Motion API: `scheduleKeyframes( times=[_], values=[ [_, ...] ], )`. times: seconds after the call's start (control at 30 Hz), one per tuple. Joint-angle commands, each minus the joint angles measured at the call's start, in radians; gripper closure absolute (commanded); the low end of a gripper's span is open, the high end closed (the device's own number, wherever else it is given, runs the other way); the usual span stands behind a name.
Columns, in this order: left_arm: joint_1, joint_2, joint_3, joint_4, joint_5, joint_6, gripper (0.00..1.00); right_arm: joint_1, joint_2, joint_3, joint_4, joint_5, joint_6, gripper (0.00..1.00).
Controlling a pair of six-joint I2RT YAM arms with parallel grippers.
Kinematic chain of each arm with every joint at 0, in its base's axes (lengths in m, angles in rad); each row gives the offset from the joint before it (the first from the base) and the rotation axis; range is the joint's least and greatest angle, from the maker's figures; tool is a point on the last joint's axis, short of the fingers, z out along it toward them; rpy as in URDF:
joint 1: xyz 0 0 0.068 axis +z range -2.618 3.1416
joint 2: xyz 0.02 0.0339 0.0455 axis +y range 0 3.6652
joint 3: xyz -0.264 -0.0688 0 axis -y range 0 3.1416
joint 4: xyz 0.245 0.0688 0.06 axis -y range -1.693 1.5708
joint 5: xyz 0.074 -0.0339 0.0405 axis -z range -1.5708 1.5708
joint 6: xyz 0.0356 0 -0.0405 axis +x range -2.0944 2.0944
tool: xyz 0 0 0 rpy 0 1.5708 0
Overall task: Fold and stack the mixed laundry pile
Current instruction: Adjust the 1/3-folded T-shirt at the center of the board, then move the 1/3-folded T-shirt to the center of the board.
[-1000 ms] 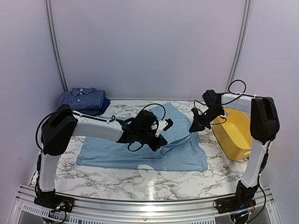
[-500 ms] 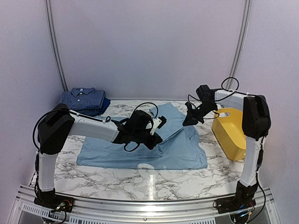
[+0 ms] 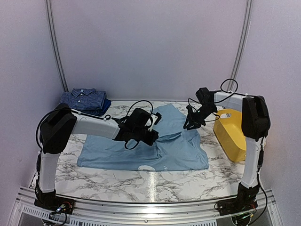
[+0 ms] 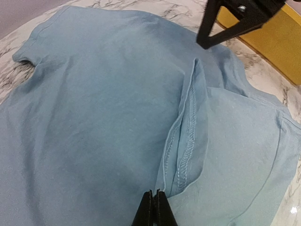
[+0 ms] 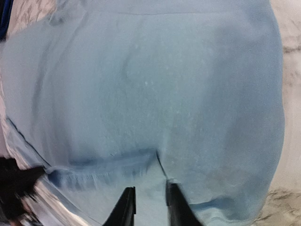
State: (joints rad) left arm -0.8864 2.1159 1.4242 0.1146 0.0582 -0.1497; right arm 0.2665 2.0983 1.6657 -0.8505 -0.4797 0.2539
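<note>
My left end effector (image 4: 154, 194), clamped on the T-shirt (image 4: 94, 117) hem, has moved left; my right end effector (image 5: 149, 189) has just parted, and its view is blurred.

Yellow plastic tub (image 3: 233, 134) sits at right edge of table (image 3: 122, 181), approx. mid-depth, long side running near-to-far. Handle slot cut in its far end wall. Tub looks tipped a bit to the left, not sure. Table top is white marble-look w/ grey veins, glossy, w/ glare patch near front edge, centre. Aluminium rail (image 3: 141, 207) runs along near edge. Plain pale walls (image 3: 150, 47) at back & both sides. Thin metal left pole (image 3: 55, 47) & right pole (image 3: 242, 42) rise by far corners.
</note>
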Motion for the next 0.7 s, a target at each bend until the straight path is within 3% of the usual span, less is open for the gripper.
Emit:
scheduleKeyframes(
  times=[0.0,0.07,0.17,0.27,0.33,0.43,0.57,0.67],
  values=[
    [0.034,0.054,0.061,-0.110,-0.094,-0.079,0.92,0.007,-0.041,0.026,-0.014,0.071,-0.005,0.71],
    [0.051,0.056,0.065,-0.161,-0.115,-0.115,0.73,0.007,-0.081,0.006,-0.017,0.079,-0.013,0.66],
    [0.074,0.001,0.011,-0.170,-0.138,-0.155,0.61,0.008,-0.151,-0.053,-0.024,0.071,-0.031,0.64],
    [0.099,-0.113,-0.079,-0.171,-0.172,-0.170,0.39,0.021,-0.248,-0.156,0.009,0.025,-0.039,0.64],
    [0.116,-0.199,-0.145,-0.180,-0.155,-0.172,0.31,0.047,-0.299,-0.235,0.036,-0.020,-0.024,0.64],
    [0.148,-0.343,-0.269,-0.208,-0.099,-0.231,0.12,0.117,-0.357,-0.355,0.098,-0.077,0.013,0.64],
    [0.184,-0.525,-0.415,-0.309,-0.064,-0.314,0.02,0.174,-0.379,-0.482,0.178,-0.104,0.063,0.64],
    [0.243,-0.650,-0.521,-0.382,-0.063,-0.350,0.01,0.170,-0.383,-0.590,0.218,-0.089,0.066,0.65]
  ],
)
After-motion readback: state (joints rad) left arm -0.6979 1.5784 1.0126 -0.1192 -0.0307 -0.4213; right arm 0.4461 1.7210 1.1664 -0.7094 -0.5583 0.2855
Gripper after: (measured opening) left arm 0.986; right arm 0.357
